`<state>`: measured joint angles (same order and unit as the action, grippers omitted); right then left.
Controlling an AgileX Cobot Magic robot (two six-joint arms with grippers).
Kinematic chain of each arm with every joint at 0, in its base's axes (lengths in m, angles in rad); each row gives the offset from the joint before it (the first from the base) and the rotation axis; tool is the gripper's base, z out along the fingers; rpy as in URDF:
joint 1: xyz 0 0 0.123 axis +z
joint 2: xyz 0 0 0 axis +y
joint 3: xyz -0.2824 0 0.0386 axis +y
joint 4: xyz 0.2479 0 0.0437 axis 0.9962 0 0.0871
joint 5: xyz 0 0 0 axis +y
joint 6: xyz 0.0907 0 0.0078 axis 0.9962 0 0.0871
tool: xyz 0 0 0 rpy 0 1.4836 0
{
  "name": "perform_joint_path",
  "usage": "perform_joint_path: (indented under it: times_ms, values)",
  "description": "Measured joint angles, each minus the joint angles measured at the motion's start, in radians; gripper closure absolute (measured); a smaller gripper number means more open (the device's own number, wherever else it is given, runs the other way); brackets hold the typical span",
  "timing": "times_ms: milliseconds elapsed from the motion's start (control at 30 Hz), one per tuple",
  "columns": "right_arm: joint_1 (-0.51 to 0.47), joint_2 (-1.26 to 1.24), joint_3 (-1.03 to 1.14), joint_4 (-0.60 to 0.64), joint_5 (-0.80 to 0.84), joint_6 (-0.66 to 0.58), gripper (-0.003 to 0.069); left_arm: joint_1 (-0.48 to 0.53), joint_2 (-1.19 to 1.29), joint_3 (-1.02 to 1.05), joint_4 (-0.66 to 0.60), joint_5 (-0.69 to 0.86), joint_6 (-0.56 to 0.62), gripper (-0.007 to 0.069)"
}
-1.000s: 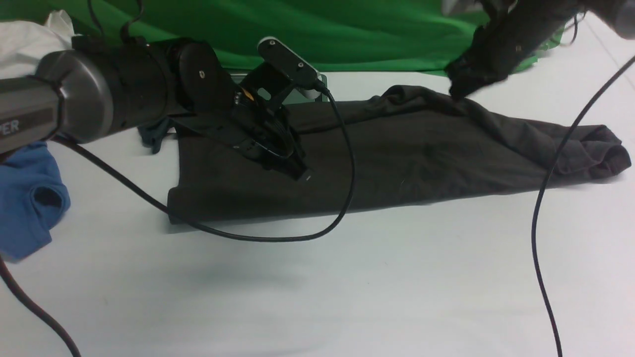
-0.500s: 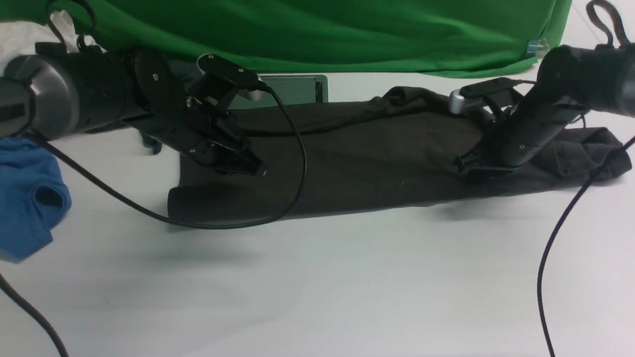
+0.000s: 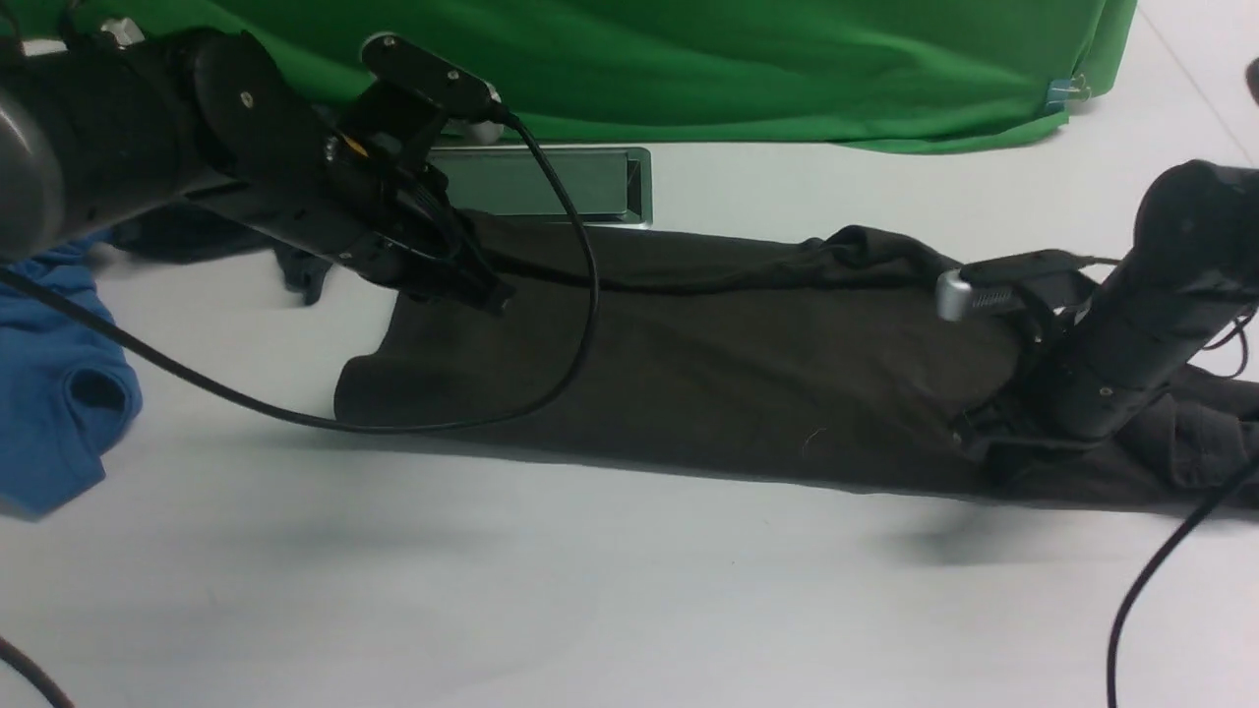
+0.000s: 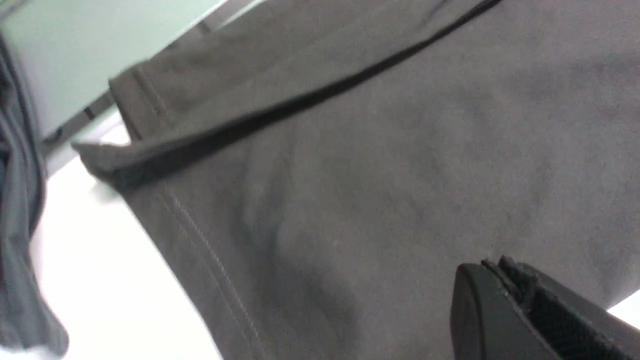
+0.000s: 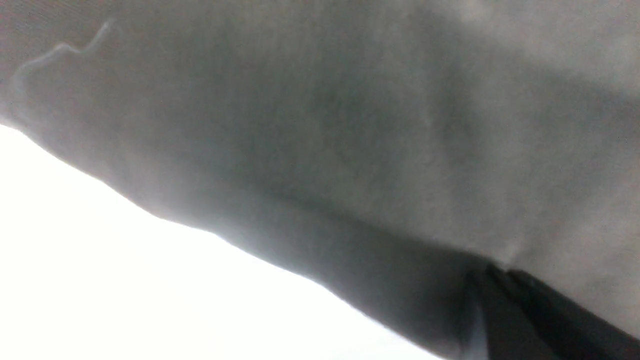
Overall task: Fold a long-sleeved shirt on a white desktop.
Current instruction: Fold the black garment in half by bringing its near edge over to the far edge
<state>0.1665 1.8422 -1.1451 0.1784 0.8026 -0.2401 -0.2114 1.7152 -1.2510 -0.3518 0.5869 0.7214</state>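
Both closed: left hand (image 3: 499, 299) (at cloth edge), right hand (image 3: 970, 442) pressing on long-sleeved shirt (image 3: 728, 364).

**Front view:** camera on the robot's side, between its arms, set low and facing forward over the counter (image 3: 629, 610) to the green backdrop (image 3: 738, 69).

**Left wrist view:** camera close above the shirt (image 4: 400, 150), looking along the left pincer (image 4: 500, 270).

**Right wrist view:** even closer and blurred, with the right pincer (image 5: 495, 285) at the frame's edge.

All three views share the shirt and the white counter beside it.
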Motion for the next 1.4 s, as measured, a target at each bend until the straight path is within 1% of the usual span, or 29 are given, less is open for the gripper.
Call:
perform_joint_path:
  times_ms: [67,133,167,267,367,500,767,900,1000,1067,1167,1200,1300,1400]
  values:
    - [0.006,-0.019,-0.013,-0.001,-0.003,0.006,0.0646,0.0,0.003,0.0,-0.03,-0.002,0.025,0.0607]
    - [0.03,-0.059,-0.08,0.0,-0.031,0.024,0.0646,0.0,0.023,0.0,-0.101,-0.006,0.082,0.0607]
    - [0.03,-0.059,-0.08,0.0,-0.034,0.024,0.0646,0.0,0.025,0.0,-0.106,-0.006,0.085,0.0607]
    - [0.062,-0.037,-0.197,0.003,-0.068,0.02,0.0646,0.0,0.079,0.0,-0.146,-0.007,0.087,0.0607]
    - [0.068,0.06,-0.322,0.007,-0.089,0.016,0.0646,0.0,0.149,0.0,-0.147,-0.001,0.061,0.0607]
    - [0.069,0.181,-0.425,0.007,-0.069,-0.002,0.0644,0.0,0.198,0.0,-0.131,-0.004,0.027,0.0607]
    - [0.075,0.404,-0.634,0.026,-0.055,-0.03,0.0639,0.0,0.245,0.009,-0.035,-0.029,-0.07,0.0607]
    - [0.063,0.475,-0.707,0.03,-0.068,-0.03,0.0638,0.0,0.245,0.027,-0.022,-0.048,-0.079,0.0607]
    - [0.054,0.502,-0.742,0.034,-0.114,-0.03,0.0638,-0.003,0.243,0.042,-0.003,-0.071,-0.097,0.0606]
    - [0.041,0.536,-0.76,0.035,-0.243,-0.03,0.0638,-0.005,0.235,0.063,0.023,-0.098,-0.124,0.0606]
    - [0.011,0.557,-0.762,0.032,-0.348,-0.03,0.0631,-0.005,0.23,0.077,0.037,-0.113,-0.132,0.0606]
    - [0.001,0.557,-0.764,0.029,-0.351,-0.032,0.0629,-0.005,0.229,0.077,0.038,-0.115,-0.133,0.0606]
    - [-0.028,0.539,-0.771,0.027,-0.323,-0.041,0.0624,-0.005,0.225,0.077,0.044,-0.115,-0.134,0.0606]
    - [-0.065,0.46,-0.77,0.011,-0.167,-0.077,0.062,-0.005,0.202,0.085,0.066,-0.1,-0.142,0.0606]
